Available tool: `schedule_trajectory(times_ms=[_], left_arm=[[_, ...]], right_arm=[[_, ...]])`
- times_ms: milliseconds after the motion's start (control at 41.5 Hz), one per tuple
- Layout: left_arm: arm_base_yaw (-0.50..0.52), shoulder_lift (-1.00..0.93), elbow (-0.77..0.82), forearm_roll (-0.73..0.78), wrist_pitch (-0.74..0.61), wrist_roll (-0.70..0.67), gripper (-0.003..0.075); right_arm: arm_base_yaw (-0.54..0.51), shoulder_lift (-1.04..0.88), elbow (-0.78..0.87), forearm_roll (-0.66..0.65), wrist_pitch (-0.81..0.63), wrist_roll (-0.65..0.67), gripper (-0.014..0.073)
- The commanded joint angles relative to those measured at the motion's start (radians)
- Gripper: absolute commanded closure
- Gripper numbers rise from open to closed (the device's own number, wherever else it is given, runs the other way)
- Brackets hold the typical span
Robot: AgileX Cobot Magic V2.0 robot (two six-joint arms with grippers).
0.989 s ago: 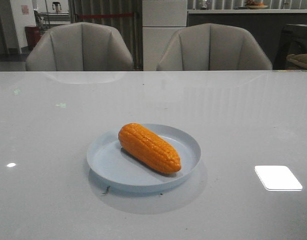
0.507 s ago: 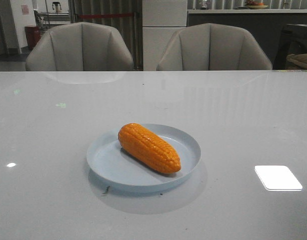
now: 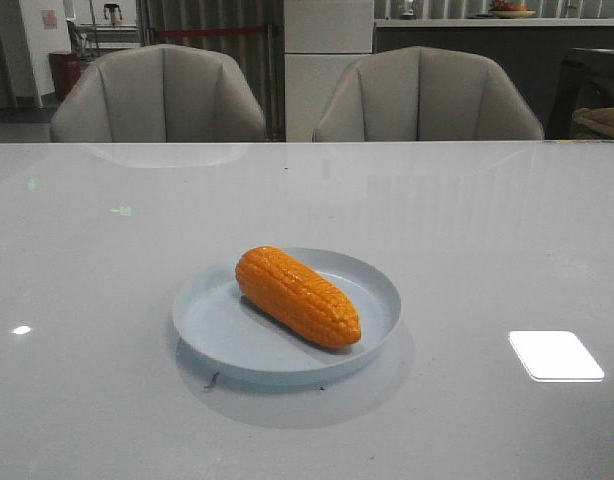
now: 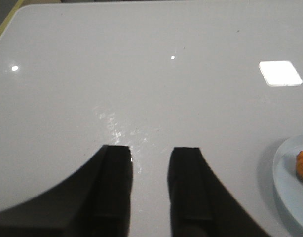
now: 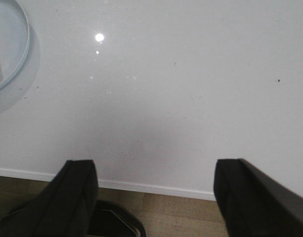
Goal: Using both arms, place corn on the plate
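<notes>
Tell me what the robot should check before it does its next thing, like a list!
1. Corn lying on the plate: ok, it rests inside the rim, slanted across it.
2. Plate flat on the table: ok.
3. Left hand free: ok, fingers apart with only bare table between them.
4. Right hand free: ok, fingers spread wide, nothing held.
5. Both hands away from the plate: ok, each wrist view shows the plate only at its edge, and the front view shows no arm.
6. Corn steady, not rolling: ok, it lies just where it lay before.
</notes>
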Motion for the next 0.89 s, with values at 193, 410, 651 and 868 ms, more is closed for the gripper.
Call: schedule_trajectory(times_ms=[193, 410, 651, 868], left_arm=[[-0.002, -0.276, 0.102, -0.034, -0.188, 0.122, 0.0624], [0.0, -0.495, 0.255, 0.003, -0.234, 0.124, 0.0624], [0.056, -0.725, 0.439, 0.002, -0.263, 0.124, 0.0624], [0.065, -0.781, 0.571, -0.032, -0.322, 0.124, 0.0624]], right_arm=[[-0.007, -0.002, -0.025, -0.003, -0.05, -0.012, 0.0], [-0.007, -0.002, -0.025, -0.003, -0.05, -0.012, 0.0], [-0.007, -0.002, -0.025, -0.003, -0.05, -0.012, 0.0], [-0.007, -0.002, -0.025, -0.003, -0.047, -0.012, 0.0]])
